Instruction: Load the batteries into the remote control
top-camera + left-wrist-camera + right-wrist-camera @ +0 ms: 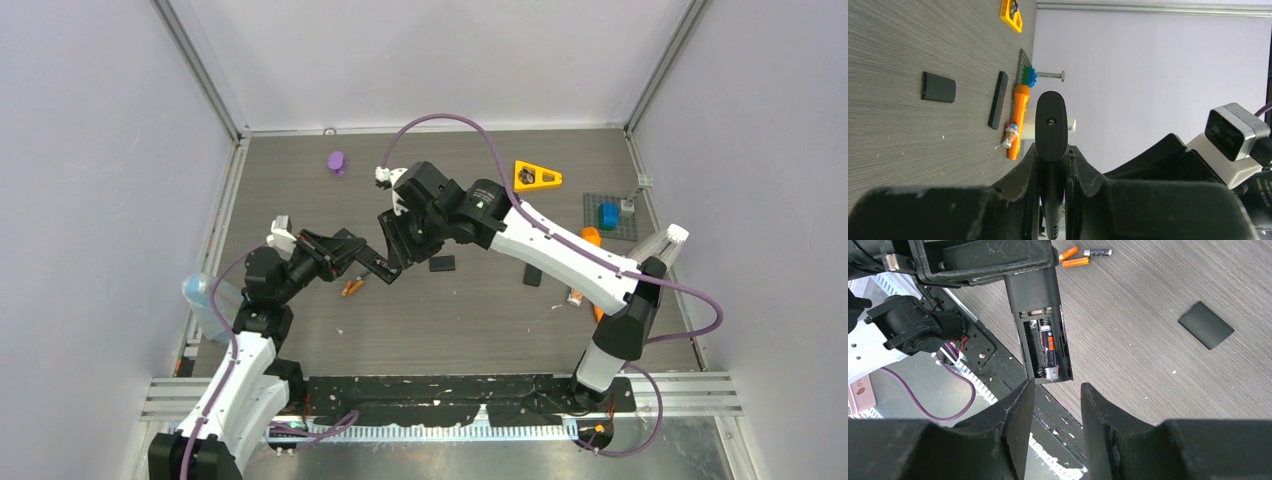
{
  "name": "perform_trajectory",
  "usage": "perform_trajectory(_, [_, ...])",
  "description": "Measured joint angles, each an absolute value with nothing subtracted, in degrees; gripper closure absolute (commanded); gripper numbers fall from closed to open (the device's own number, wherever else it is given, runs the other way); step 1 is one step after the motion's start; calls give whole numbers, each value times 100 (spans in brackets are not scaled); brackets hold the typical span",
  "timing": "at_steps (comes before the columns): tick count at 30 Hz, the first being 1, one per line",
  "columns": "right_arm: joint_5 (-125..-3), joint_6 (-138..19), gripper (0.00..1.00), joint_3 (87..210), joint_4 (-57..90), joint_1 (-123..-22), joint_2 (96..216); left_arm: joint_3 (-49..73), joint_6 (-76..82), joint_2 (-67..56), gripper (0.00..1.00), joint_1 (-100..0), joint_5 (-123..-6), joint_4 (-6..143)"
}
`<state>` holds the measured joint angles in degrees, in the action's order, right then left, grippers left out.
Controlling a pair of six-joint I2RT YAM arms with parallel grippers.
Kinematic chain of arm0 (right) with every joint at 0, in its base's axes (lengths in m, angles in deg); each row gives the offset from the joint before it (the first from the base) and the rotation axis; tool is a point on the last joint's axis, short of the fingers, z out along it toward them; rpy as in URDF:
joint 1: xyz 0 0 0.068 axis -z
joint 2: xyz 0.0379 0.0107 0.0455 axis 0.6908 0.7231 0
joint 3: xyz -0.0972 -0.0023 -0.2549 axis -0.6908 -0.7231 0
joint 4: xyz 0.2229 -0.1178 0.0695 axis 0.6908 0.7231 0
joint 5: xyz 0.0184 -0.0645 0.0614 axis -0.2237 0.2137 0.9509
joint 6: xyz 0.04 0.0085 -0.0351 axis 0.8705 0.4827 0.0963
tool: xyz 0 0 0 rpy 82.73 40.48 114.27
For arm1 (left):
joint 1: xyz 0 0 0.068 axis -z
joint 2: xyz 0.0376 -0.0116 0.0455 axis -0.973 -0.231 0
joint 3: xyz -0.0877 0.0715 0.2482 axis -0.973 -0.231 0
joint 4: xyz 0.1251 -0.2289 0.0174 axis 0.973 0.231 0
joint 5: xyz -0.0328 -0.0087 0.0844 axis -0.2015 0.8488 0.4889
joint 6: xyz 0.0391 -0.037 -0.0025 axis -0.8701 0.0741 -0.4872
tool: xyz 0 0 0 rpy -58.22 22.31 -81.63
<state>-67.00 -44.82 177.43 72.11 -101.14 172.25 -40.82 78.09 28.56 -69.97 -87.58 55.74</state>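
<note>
**Remote gripped, compartment open**

Above the grey table (450,330), the remote control (1040,305) is clamped between the jaws of the left gripper (1052,160), with its open compartment exposed. The right gripper (1057,390) is held just past the remote control's open end, jaws parted and empty. A black cover (1206,325) is laid near the remote control. One seated battery (1047,347) is seen inside it; three loose batteries (1075,257) are left just beside it.

Black remote (1032,290), orange batteries (1075,261), grey woodgrain table (1148,290)
</note>
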Motion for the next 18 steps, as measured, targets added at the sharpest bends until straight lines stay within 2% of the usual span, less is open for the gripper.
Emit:
perform_trajectory(14, [-6556,-4487,57,17527,6831,-10066,17258,-4082,7809,2808,100,-6997,-8762,5440])
perform_trajectory(16, [-6565,-4485,56,17527,6801,-10057,17303,-4082,7809,2799,100,-6997,-8762,5436])
perform_trajectory(18, [-6582,-4480,49,17520,6776,-10053,17332,-4082,7816,2795,100,-6997,-8762,5423])
